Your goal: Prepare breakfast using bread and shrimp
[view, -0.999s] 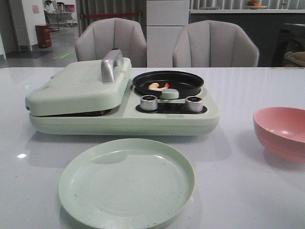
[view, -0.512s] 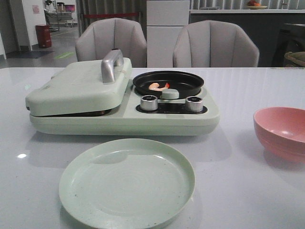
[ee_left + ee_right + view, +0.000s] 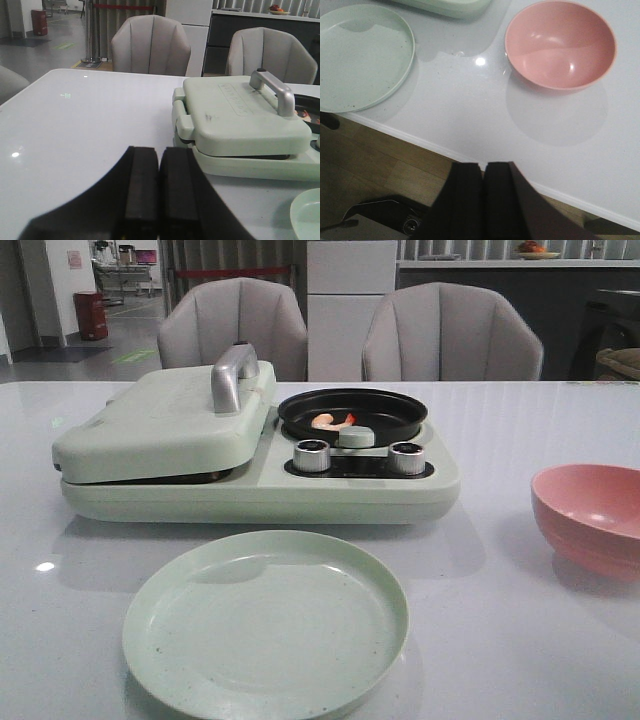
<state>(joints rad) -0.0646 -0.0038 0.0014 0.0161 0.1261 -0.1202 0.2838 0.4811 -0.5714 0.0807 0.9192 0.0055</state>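
The shrimp (image 3: 332, 421), pale pink with a red tail tip, lies in the round black pan (image 3: 353, 412) on the right half of the pale green cooker (image 3: 258, 480). The cooker's left lid (image 3: 165, 425) is down, with its silver handle (image 3: 231, 375) on top; the bread is hidden from every view. My left gripper (image 3: 159, 152) is shut and empty over the table, left of the cooker (image 3: 240, 120). My right gripper (image 3: 483, 166) is shut and empty above the table's near edge. Neither gripper shows in the front view.
An empty pale green plate (image 3: 265, 620) sits in front of the cooker, also in the right wrist view as plate (image 3: 357, 55). An empty pink bowl (image 3: 590, 515) stands at the right, seen too as bowl (image 3: 560, 42). Two silver knobs (image 3: 312, 455) face front. Two grey chairs (image 3: 235, 325) stand behind.
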